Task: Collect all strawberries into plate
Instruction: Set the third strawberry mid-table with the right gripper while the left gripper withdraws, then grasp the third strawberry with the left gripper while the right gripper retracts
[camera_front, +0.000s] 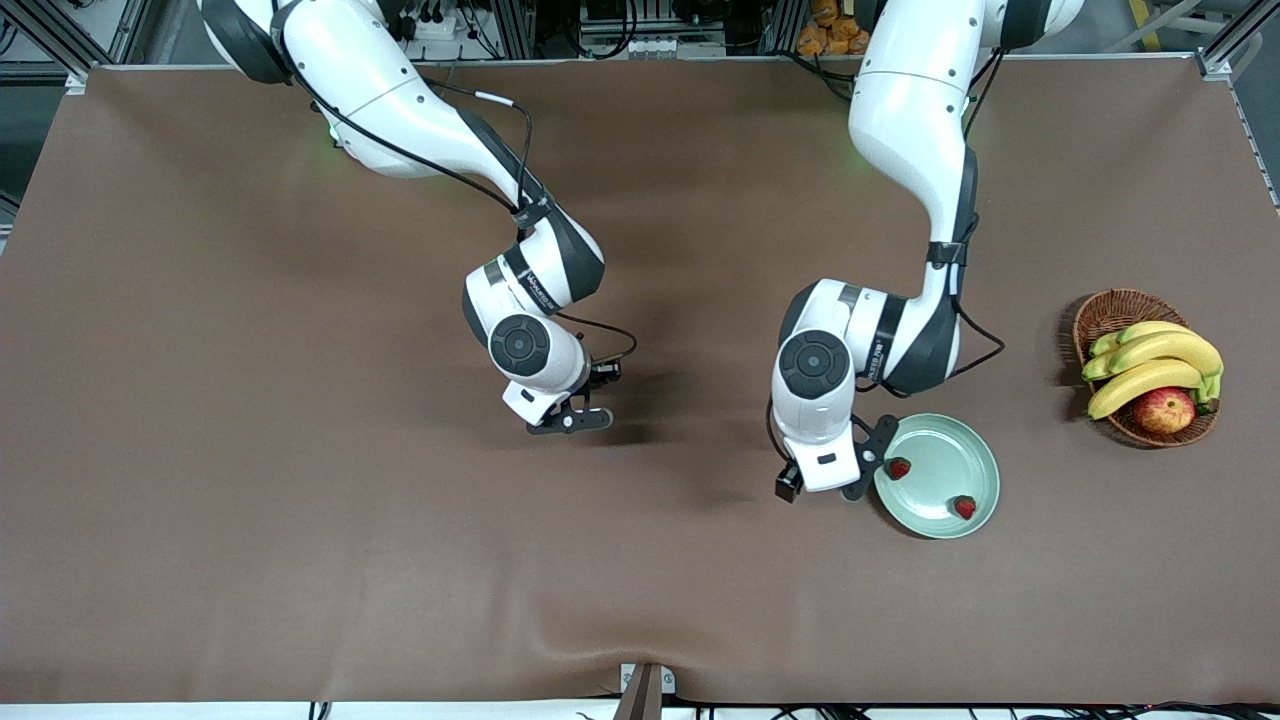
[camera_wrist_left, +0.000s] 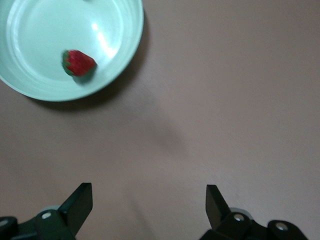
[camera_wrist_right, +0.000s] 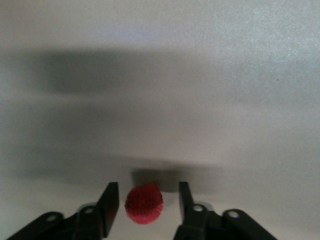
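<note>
The left gripper (camera_front: 868, 458) hangs just beside the rim of the plate (camera_front: 975, 455), on the side toward the right arm's end of the table. In the left wrist view its fingers (camera_wrist_left: 78, 205) stand wide apart with only bare brown table (camera_wrist_left: 225, 100) between them; they hold nothing and touch nothing. The pale green plate sits toward the left arm's end of the table, roughly midway between the edge at the robots' bases and the edge nearest the front camera. Two strawberries lie in it: one strawberry (camera_front: 899, 467) near the rim closest to the left gripper, the other strawberry (camera_front: 964, 507) closer to the front camera's side of the plate. The right gripper (camera_front: 572, 419) is low over the middle of the table, well apart from the plate. In the right wrist view its fingers (camera_wrist_right: 109, 206) are partly open, with a third strawberry (camera_wrist_right: 144, 203) sitting between them; a narrow gap shows on each side of the berry, so the pads are not clamped on it. Whether that berry rests on the table or is lifted cannot be told. A wicker basket (camera_front: 1105, 315) holding bananas (camera_front: 1150, 365) and an apple (camera_front: 1164, 409) stands near the edge at the left arm's end of the table, apart from the plate.
</note>
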